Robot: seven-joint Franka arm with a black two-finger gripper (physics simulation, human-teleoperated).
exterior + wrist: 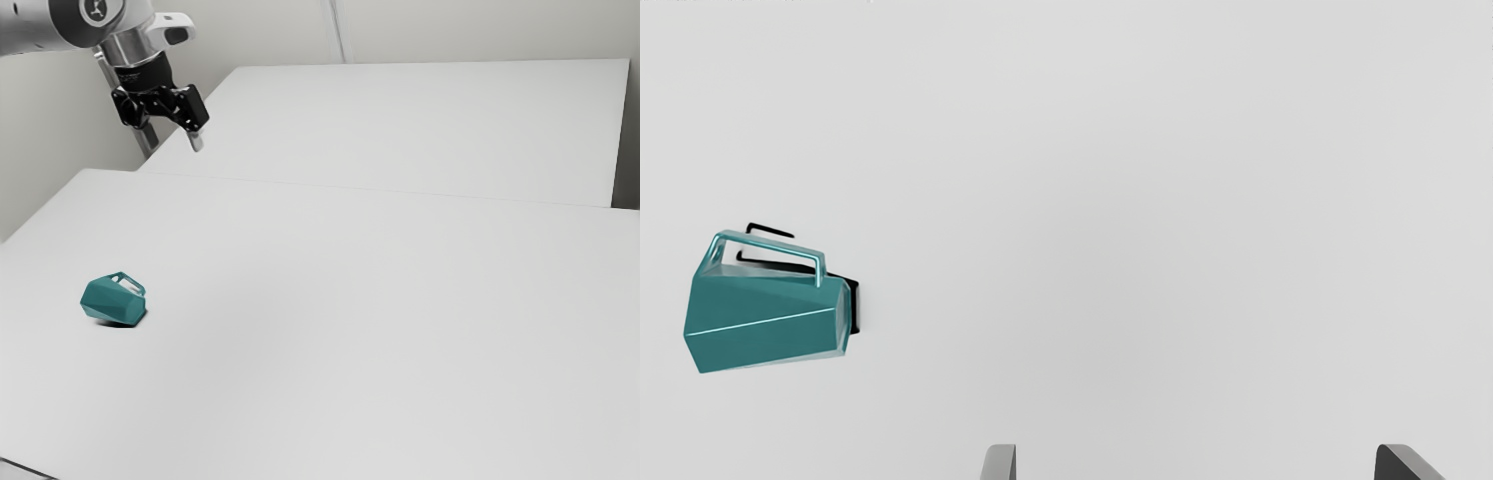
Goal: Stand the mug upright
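the teal mug [766, 313] lies on its side on the desk [1106, 233], out past one finger [1000, 461] of the wide-open, empty pincer [1196, 460], its long axis roughly along the finger-to-finger line (gripping across its body would likely want a quarter turn)

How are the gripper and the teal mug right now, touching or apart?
Apart. The wrist view shows bare table between the mug and the open gripper, and the exterior view has the gripper raised away from the mug.
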